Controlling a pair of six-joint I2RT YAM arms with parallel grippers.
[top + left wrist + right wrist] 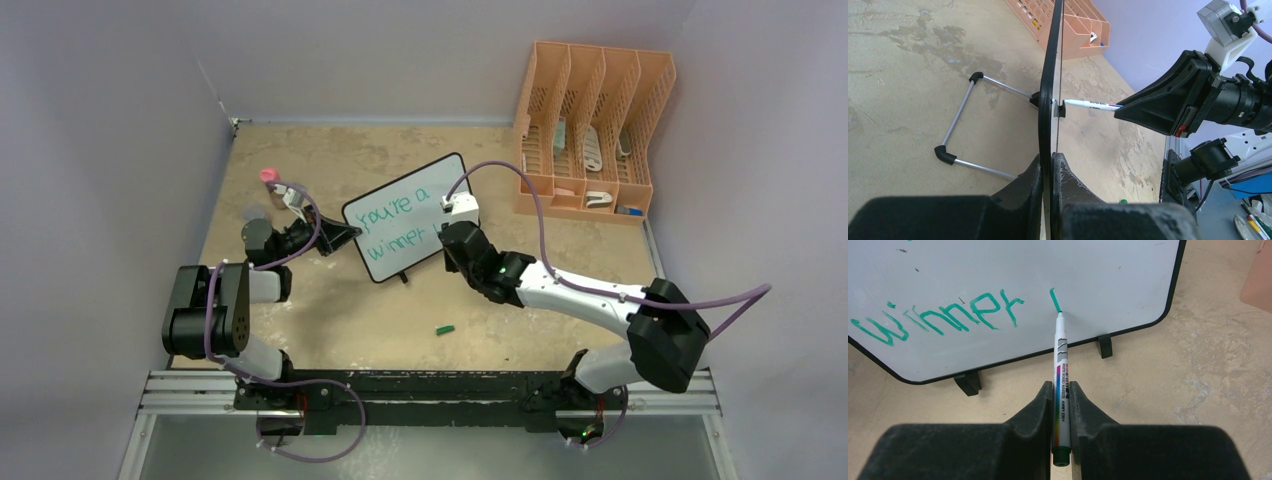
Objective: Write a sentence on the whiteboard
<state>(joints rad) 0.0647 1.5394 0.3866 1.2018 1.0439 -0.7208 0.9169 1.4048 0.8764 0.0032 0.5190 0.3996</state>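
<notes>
Right wrist: right end effector (1061,389) pinches marker (1061,347) near whiteboard's (1098,270) bottom edge (left end effector (1049,161) clamps rim).

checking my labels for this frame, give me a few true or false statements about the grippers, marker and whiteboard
1. The right gripper is shut on the marker. True.
2. The marker's tip is lifted off the whiteboard. False: it touches the board at the foot of a green stroke after "winner".
3. The left gripper clamps the whiteboard's edge. True.
4. The whiteboard lies flat. False: it stands upright.
5. The sentence is written in red. False: it is teal-green.
</notes>
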